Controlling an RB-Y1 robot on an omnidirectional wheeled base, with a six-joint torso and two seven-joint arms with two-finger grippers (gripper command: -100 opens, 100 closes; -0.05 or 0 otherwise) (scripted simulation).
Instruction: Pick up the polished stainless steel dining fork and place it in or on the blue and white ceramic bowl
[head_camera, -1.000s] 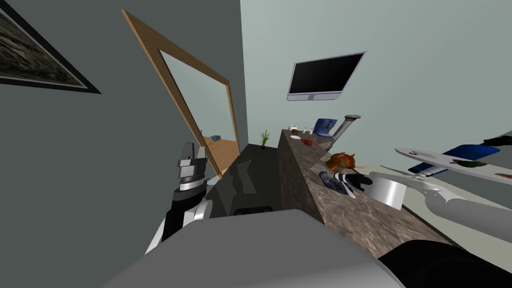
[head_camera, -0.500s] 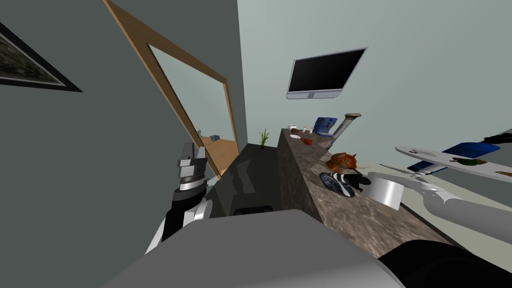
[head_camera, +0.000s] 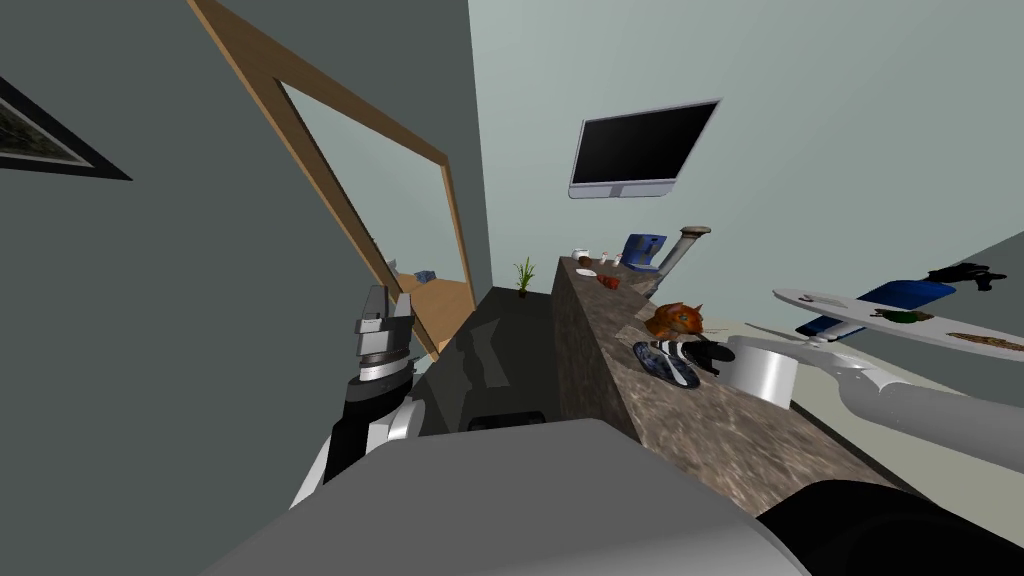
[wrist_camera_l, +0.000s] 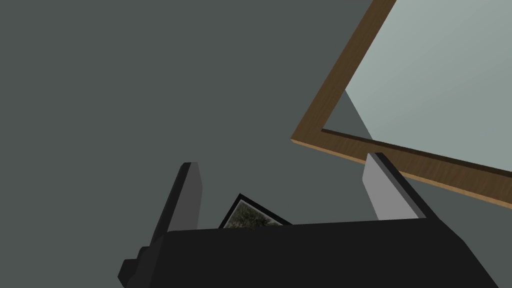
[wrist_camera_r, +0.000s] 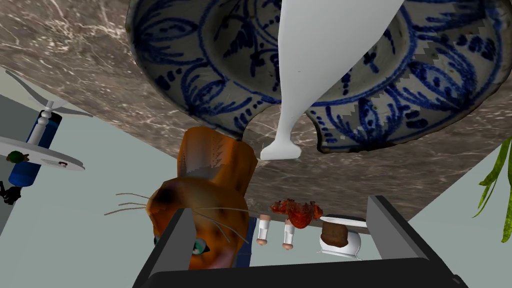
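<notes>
The fork (wrist_camera_r: 320, 60) lies in the blue and white bowl (wrist_camera_r: 165, 85), so the wide, empty right fingers (wrist_camera_r: 387, 225) should pull straight back, missing the orange cat (wrist_camera_r: 200, 185).

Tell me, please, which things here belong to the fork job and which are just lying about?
Job: white fork; blue and white bowl; right gripper, open.
Lying about: orange cat figure; plant; wall screen.
</notes>
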